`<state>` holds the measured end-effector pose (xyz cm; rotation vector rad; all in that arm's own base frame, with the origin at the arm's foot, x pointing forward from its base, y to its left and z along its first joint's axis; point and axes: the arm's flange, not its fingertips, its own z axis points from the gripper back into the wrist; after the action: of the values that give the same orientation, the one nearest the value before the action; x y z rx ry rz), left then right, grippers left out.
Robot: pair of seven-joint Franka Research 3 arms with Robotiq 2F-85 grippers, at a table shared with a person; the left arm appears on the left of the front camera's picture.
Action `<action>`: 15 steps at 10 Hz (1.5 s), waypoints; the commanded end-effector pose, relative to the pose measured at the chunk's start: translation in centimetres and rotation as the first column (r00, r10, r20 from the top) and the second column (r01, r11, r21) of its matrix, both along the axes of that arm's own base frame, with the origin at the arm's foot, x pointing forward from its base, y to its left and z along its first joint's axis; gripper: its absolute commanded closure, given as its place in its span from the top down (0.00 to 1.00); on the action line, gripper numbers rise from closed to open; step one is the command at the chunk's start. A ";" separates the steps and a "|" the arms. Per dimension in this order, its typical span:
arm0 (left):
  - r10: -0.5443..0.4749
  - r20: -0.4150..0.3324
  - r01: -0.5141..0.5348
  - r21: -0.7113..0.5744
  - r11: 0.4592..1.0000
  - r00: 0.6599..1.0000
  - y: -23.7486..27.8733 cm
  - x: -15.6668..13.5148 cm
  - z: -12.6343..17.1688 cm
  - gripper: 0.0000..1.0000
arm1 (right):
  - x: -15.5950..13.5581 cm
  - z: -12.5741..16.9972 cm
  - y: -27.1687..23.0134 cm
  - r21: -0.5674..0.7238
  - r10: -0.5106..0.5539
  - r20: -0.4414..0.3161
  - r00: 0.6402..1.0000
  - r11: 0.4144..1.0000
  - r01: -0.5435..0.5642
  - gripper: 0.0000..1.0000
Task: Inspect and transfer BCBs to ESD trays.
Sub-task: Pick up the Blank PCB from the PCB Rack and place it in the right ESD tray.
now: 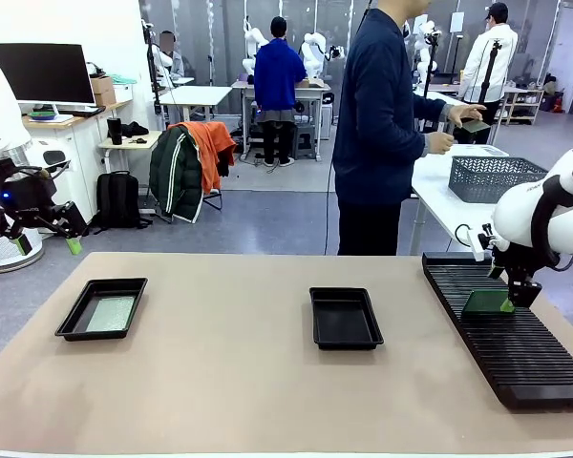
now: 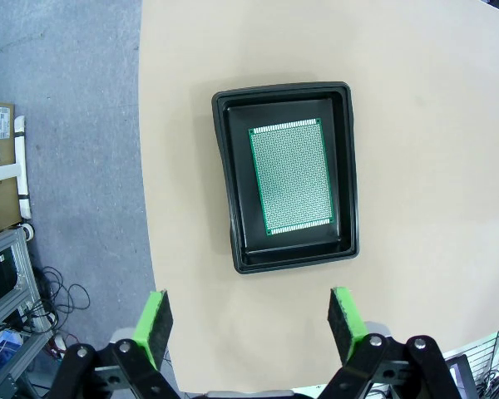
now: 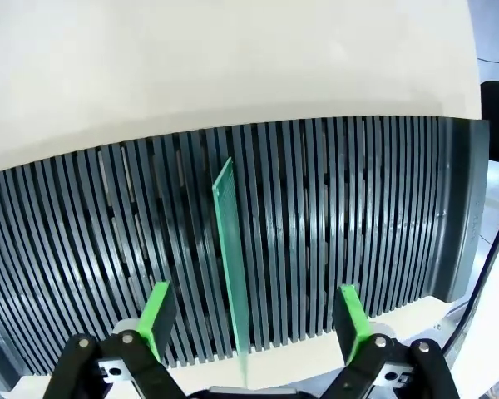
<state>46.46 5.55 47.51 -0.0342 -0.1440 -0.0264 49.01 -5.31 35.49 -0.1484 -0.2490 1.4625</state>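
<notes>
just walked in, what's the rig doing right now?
The right gripper is down at the black slotted rack. Its jaws are open on either side of a BCB standing on edge in a slot, not gripping it. The left gripper is open too and holds nothing, hanging back at the left, facing the left ESD tray, which already holds one board. The middle tray is empty. The person stands at the far side, turned toward a side table.

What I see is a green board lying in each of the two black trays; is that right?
Not quite: the front view shows a green board lying in the left tray, while the middle tray holds nothing.
</notes>
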 end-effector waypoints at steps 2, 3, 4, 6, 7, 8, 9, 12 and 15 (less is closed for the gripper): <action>-0.004 0.007 0.004 0.001 1.000 1.000 0.0 -0.1 -0.2 1.00 | 0.0 0.0 0.0 0.000 0.000 0.000 1.000 1.000 0.000 1.00; -0.004 0.007 0.004 0.001 1.000 1.000 0.0 -0.1 -0.2 1.00 | 0.0 0.0 0.0 0.000 0.000 0.000 1.000 1.000 0.000 1.00; -0.004 0.007 0.004 0.001 1.000 1.000 0.0 -0.1 -0.2 1.00 | 0.0 0.0 0.0 0.000 0.000 0.000 1.000 1.000 0.000 1.00; -0.004 0.007 0.004 0.001 1.000 1.000 0.0 -0.1 -0.2 1.00 | 0.0 0.0 0.0 0.000 0.000 0.000 1.000 1.000 0.000 1.00; -0.004 0.007 0.004 0.001 1.000 1.000 0.0 -0.1 -0.2 1.00 | 0.1 -0.1 0.3 -0.003 0.005 0.002 1.000 1.000 -0.005 1.00; -0.004 0.007 0.004 0.001 1.000 1.000 0.0 -0.1 -0.2 1.00 | -0.1 0.1 0.3 0.006 0.039 -0.017 0.999 0.999 -0.039 1.00; -0.004 0.007 0.004 0.001 1.000 1.000 0.0 -0.1 -0.2 1.00 | -0.3 0.1 0.2 0.011 0.050 -0.027 0.998 0.999 -0.050 1.00; -0.004 0.007 0.004 0.001 1.000 1.000 0.0 -0.1 -0.2 1.00 | -0.7 0.4 -0.2 0.008 0.066 -0.033 0.997 0.998 -0.066 0.91; -0.004 0.007 0.004 0.001 1.000 1.000 0.0 -0.1 -0.2 1.00 | -0.6 0.3 -0.5 -0.003 0.063 -0.019 0.998 0.998 -0.063 0.82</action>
<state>46.46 5.55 47.51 -0.0342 -0.1440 -0.0264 48.67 -5.10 35.96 -0.1280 -0.2324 1.5014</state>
